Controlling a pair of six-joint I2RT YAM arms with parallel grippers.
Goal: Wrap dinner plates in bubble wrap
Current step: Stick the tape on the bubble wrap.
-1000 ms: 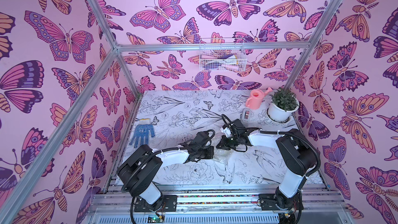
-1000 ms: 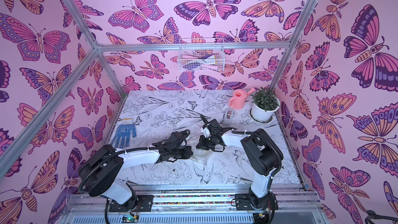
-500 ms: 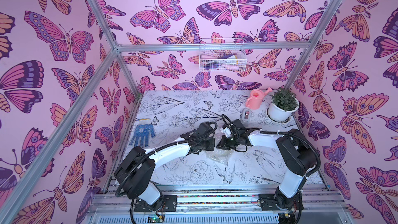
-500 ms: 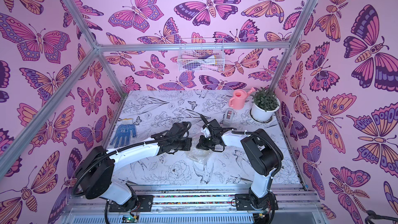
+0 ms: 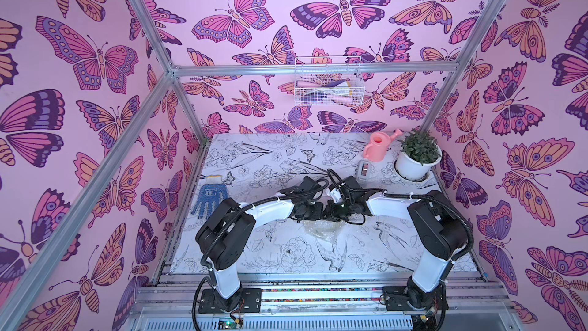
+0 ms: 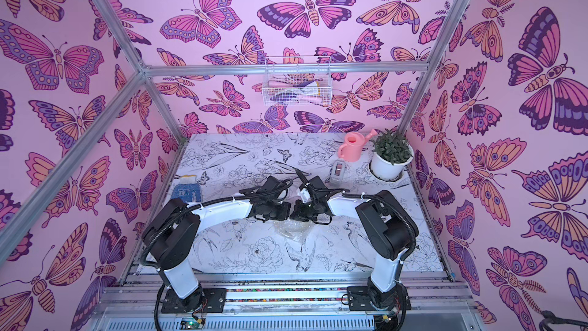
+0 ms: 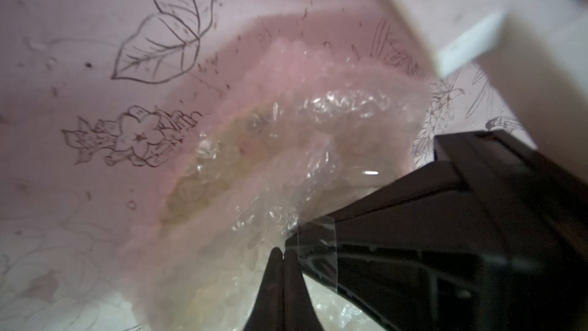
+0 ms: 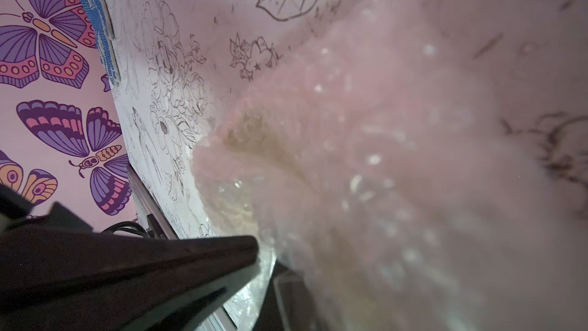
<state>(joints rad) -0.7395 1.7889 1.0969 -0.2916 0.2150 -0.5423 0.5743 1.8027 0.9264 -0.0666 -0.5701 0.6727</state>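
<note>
The bubble wrap [image 5: 321, 229] lies bunched in a crinkly bundle at mid table, seen in both top views [image 6: 291, 229]. The dinner plate shows only as a yellowish shape through the wrap [image 7: 203, 186] [image 8: 254, 141]. My left gripper [image 7: 283, 253] is shut with nothing between its fingers, its tips just over the wrap. It almost touches my right gripper [image 7: 296, 240], which carries a strip of clear tape [image 7: 318, 249]. My right gripper [image 8: 276, 269] is shut on a raised flap of the wrap, which fills its wrist view. Both grippers meet at the bundle's far edge [image 5: 323, 211].
A pink watering can [image 5: 378, 147], a white plant pot [image 5: 413, 163] and a grey tape dispenser [image 5: 364, 170] stand at the back right. A blue glove [image 5: 211, 197] lies at the left edge. A wire basket [image 5: 327, 85] hangs on the back wall.
My left arm has swung right and forward until its gripper sits against the right gripper over the bundle. The right arm and the wrap have stayed put.
</note>
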